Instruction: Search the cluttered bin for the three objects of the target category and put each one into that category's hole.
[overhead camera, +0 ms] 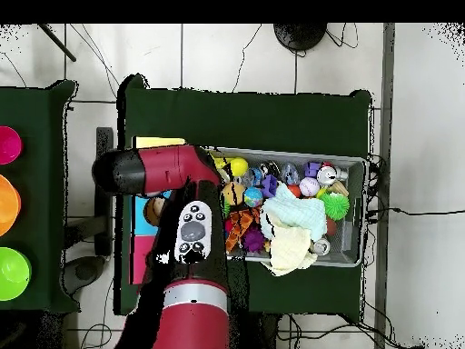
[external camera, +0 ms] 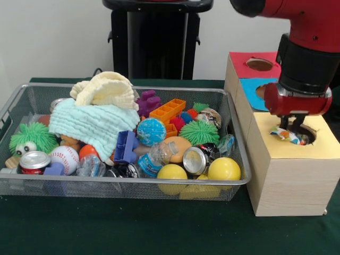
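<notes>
A table [external camera: 64,228] covered in dark green cloth carries two things that rest directly on it: a wire mesh bin [external camera: 32,183] and a wooden box [external camera: 289,183]. In the front view the bin takes up the left and middle of the table, its long side running along the near edge and set back from it by a strip of bare cloth. The box stands just beside the bin's right end, near the table's right edge, with round holes in a top coloured yellow, blue and red.
</notes>
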You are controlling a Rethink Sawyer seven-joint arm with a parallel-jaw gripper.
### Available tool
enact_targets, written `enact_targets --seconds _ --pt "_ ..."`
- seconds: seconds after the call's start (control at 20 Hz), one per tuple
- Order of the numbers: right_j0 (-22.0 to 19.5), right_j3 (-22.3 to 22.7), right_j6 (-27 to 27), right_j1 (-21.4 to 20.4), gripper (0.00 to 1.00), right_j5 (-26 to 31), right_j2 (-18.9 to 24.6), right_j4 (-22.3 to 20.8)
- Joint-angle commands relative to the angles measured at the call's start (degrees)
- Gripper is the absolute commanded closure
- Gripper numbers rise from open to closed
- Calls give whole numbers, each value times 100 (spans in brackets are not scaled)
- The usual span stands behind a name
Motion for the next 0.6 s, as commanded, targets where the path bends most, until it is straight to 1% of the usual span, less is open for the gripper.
enact_targets --seconds 0.05,0.15,0.3,0.6 --pt "-149 350 387 -755 100 1633 -68 -10" --pt "-179 312 376 -732 100 1636 -34 -37" --pt "-275 284 367 -592 100 1460 65 -66" --pt "-341 336 330 -578 100 1378 103 -101"
